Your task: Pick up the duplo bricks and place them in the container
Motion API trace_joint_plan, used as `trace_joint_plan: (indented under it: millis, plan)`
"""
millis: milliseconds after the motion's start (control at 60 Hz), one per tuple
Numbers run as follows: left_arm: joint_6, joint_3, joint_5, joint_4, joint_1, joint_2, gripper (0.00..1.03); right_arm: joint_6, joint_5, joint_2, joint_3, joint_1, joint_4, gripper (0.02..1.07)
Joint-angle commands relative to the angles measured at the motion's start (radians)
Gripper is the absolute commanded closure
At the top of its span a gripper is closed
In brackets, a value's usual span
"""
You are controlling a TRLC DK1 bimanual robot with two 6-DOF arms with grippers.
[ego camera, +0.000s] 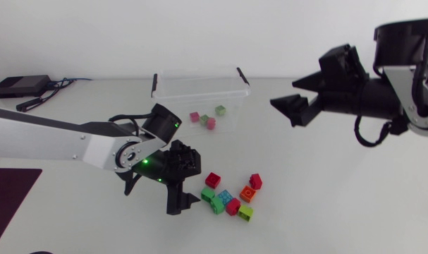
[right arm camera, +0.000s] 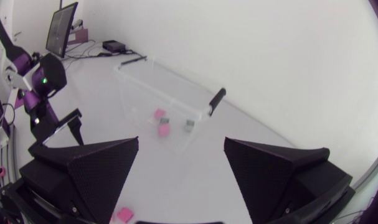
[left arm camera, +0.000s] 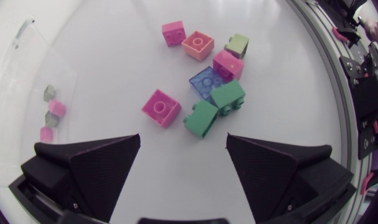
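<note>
Several duplo bricks lie in a loose pile (ego camera: 229,196) on the white table: red, green, blue, orange and lime. My left gripper (ego camera: 184,204) stands open just left of the pile, fingers pointing down. In the left wrist view the gripper (left arm camera: 183,138) has nothing between its fingers; a pink-red brick (left arm camera: 160,107) and a green brick (left arm camera: 201,118) lie just ahead of it. The clear container (ego camera: 199,85) stands behind, holding several small bricks (ego camera: 211,123). My right gripper (ego camera: 291,106) hangs open and empty, high up to the right of the container (right arm camera: 170,99).
The container has black handles (ego camera: 243,75) on its ends. Bare table lies between the pile and the container, and to the right of the pile. A dark mat (ego camera: 5,197) lies at the table's front left.
</note>
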Motion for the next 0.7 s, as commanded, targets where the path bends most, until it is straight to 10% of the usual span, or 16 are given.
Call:
trace_joint_plan:
  millis: [0,367,683]
  plan:
    - [0.050,0.061,-0.020,-0.029,-0.028,0.054,0.07,-0.046,-0.023,-0.043,-0.115,-0.031,-0.014,0.07]
    - [0.133,0.173,-0.108,-0.167,-0.087,0.155,0.22,-0.103,-0.098,-0.095,-0.337,-0.100,0.031,0.07]
    - [0.131,0.187,-0.108,-0.176,-0.125,0.187,0.55,-0.113,-0.098,-0.080,-0.371,-0.100,0.055,0.07]
